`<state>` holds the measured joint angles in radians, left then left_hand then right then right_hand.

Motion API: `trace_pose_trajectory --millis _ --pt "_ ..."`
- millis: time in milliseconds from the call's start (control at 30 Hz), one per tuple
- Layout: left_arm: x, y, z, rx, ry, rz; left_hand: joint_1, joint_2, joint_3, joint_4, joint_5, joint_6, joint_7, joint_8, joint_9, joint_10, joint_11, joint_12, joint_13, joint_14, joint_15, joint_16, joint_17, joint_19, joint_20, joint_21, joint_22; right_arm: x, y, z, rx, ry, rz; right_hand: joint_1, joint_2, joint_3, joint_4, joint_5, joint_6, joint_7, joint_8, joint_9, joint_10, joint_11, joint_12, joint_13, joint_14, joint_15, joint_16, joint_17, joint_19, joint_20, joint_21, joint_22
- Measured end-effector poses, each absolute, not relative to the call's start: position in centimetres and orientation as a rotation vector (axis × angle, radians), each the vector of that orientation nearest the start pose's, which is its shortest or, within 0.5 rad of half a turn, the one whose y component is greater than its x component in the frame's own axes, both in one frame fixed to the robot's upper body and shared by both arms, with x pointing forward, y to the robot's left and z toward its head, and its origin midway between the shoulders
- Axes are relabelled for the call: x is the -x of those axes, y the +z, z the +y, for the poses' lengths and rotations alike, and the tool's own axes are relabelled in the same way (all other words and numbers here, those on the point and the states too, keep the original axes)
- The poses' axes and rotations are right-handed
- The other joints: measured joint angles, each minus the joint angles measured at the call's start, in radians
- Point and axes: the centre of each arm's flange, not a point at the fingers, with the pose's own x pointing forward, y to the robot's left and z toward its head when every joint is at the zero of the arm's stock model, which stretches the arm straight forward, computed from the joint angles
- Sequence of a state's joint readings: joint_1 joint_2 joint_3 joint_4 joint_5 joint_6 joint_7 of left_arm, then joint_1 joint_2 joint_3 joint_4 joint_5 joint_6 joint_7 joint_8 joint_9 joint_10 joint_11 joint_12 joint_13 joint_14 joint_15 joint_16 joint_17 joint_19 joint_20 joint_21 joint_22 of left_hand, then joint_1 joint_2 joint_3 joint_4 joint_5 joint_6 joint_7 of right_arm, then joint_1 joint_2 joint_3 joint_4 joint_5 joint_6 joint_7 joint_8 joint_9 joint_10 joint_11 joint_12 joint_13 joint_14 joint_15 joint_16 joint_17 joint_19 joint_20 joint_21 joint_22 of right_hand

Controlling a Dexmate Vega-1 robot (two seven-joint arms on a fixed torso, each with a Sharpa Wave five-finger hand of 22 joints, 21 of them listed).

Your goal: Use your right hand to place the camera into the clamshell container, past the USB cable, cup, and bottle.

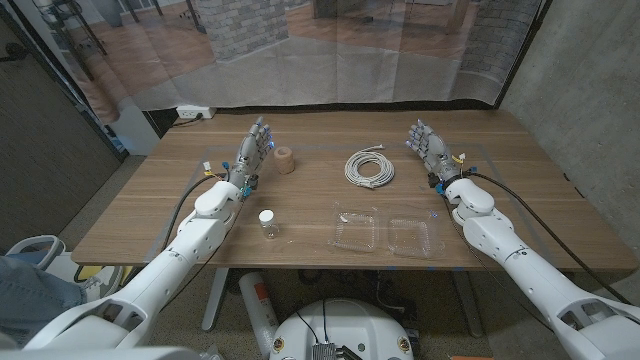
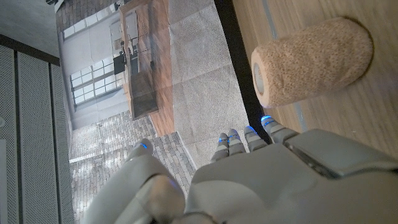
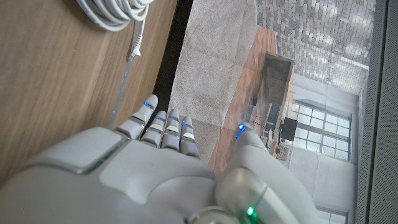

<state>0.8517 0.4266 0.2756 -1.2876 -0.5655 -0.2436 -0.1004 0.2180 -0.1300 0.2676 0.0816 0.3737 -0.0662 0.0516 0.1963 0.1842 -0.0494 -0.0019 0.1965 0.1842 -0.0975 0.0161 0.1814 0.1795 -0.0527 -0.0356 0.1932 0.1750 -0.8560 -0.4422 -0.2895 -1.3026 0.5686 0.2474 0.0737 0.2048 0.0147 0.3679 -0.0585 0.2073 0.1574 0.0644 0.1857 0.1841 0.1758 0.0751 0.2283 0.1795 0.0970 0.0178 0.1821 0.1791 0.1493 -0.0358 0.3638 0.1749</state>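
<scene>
A clear clamshell container (image 1: pixel 385 232) lies opened out near the table's front edge, right of the middle. A coiled white USB cable (image 1: pixel 369 167) (image 3: pixel 115 12) sits behind it. A small clear bottle (image 1: pixel 268 223) with a white cap stands to the container's left. A tan textured roll (image 1: pixel 286 159) (image 2: pixel 311 59) stands on its end at the back left. My left hand (image 1: pixel 252 148) (image 2: pixel 261 180) stands just left of the roll, fingers apart, holding nothing. My right hand (image 1: pixel 428 147) (image 3: pixel 155 168) stands right of the cable, also with fingers apart and nothing in it.
The wooden table (image 1: pixel 150 215) carries small blue tape marks. A backdrop printed with a room scene hangs behind its far edge. A person's knee in jeans (image 1: pixel 25 285) shows at the bottom left, beside the table.
</scene>
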Motion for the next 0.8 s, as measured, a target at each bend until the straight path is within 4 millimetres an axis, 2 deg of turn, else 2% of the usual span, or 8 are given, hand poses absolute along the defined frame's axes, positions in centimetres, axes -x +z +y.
trace_pose_trajectory --millis 167,267,300,533,567,600,800 --pt "-65.8 -2.4 28.0 0.032 -0.238 -0.59 0.0 0.0 0.0 0.0 0.003 0.0 0.0 0.0 0.0 0.0 0.0 0.0 0.0 0.0 0.0 0.0 0.0 0.0 0.0 0.0 0.0 -65.3 -2.4 -28.4 -0.038 0.212 -0.599 0.0 0.0 0.0 0.0 0.0 0.0 0.0 0.0 0.0 0.002 -0.001 0.0 0.0 0.0 0.0 0.0 -0.001 0.0 0.0 0.0 0.0" --pt "-65.6 -1.6 28.8 0.109 -0.203 -0.621 0.0 0.0 0.0 0.0 0.004 0.0 0.0 0.0 0.0 0.0 0.0 0.0 0.0 0.0 0.0 0.0 0.0 0.0 0.0 0.0 0.0 -65.4 -2.7 -27.9 0.015 0.235 -0.584 0.0 0.0 0.0 0.0 0.0 0.0 0.0 0.0 0.0 0.002 -0.001 0.0 0.0 0.0 0.0 0.0 -0.002 0.0 0.0 0.0 0.0" --pt "-65.7 -2.0 28.1 0.032 -0.234 -0.6 0.0 0.0 0.0 0.0 0.004 0.0 0.0 0.0 0.0 0.0 0.0 0.0 0.0 0.0 0.0 0.0 0.0 0.0 0.0 0.0 0.0 -65.3 -2.3 -28.4 -0.037 0.212 -0.603 0.0 0.0 0.0 0.0 0.0 0.0 0.0 0.0 0.0 0.002 -0.001 0.0 0.0 0.0 0.0 0.0 -0.002 0.0 0.0 0.0 0.0" --pt "-65.2 -1.0 30.6 0.212 -0.14 -0.663 0.005 0.005 0.0 0.0 0.004 0.0 0.0 0.0 0.0 0.0 0.0 0.0 0.0 0.0 0.0 0.0 0.0 0.0 0.0 0.0 0.0 -65.5 -3.0 -27.2 0.091 0.271 -0.565 0.005 0.005 0.004 -0.004 0.0 0.0 0.0 0.0 0.0 0.002 -0.001 0.0 0.0 0.0 0.0 0.0 -0.002 0.0 0.0 0.0 0.0" --pt "-65.7 -1.9 28.9 0.022 -0.215 -0.597 0.005 0.005 0.0 0.0 0.004 0.0 0.0 0.0 0.0 0.0 0.0 0.0 0.0 0.0 0.0 0.0 0.0 0.0 0.0 0.0 0.0 -65.5 -3.1 -27.1 0.106 0.278 -0.561 0.005 0.005 0.004 -0.004 0.0 0.0 0.0 0.0 0.0 0.001 -0.001 0.0 0.0 0.0 0.0 0.0 -0.002 0.0 0.0 0.0 0.0" --pt "-65.6 -1.8 29.0 0.029 -0.211 -0.599 0.005 0.005 0.0 0.0 0.004 0.0 0.0 0.0 0.0 0.0 0.0 0.0 0.0 0.0 0.0 0.0 0.0 0.0 0.0 0.0 0.0 -65.0 -2.3 -28.4 -0.024 0.217 -0.611 0.005 0.005 0.004 -0.004 0.0 0.0 0.0 0.0 0.0 0.001 -0.002 0.0 0.0 0.0 0.0 0.0 -0.002 0.0 0.0 0.0 0.0" --pt "-65.6 -1.9 29.2 0.021 -0.208 -0.59 0.005 0.005 0.0 0.0 0.004 0.0 0.0 0.0 0.0 0.0 0.0 0.0 0.0 0.0 0.0 0.0 0.0 0.0 0.0 0.0 0.0 -64.7 -2.2 -28.5 -0.026 0.214 -0.621 0.005 0.005 0.004 -0.004 0.0 0.0 0.0 0.0 0.0 0.001 -0.002 0.0 0.0 0.0 0.0 0.0 -0.002 0.0 0.0 -0.006 0.0"
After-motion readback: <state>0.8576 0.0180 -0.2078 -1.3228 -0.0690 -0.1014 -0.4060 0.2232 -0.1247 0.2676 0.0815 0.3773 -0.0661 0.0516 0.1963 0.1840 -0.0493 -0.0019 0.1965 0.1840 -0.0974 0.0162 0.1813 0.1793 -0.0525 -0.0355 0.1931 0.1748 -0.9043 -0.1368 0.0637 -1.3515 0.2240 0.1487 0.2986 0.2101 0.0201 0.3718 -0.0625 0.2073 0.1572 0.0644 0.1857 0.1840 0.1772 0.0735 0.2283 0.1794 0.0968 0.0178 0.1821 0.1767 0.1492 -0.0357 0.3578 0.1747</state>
